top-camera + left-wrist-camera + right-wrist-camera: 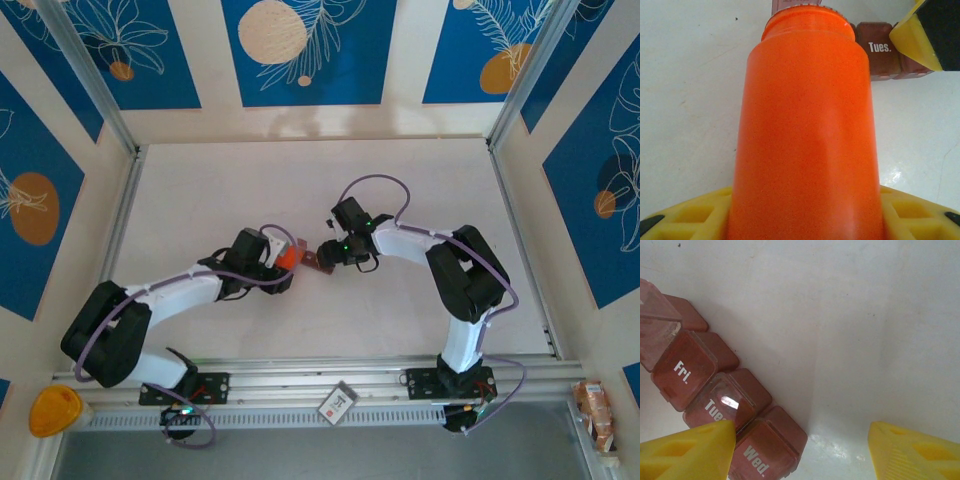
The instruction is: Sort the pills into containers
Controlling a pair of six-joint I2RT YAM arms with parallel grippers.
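Early days, we reckon: no pills to be seen in the containers on the surface yet. Our left fingers are clenched on the orange bottle, its mouth right at the containers. The right fingers are spread, one tip by the Tues. lid. All the sorting's left.

White table, blue floral wall panels, aluminium corner posts, even light

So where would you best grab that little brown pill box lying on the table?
Across its short width, at the Tues. lid, coming straight down from above. The pill box lies flat on the table, long and thin, so jaws can close on its two long sides. Keep off the end with the raised lid.
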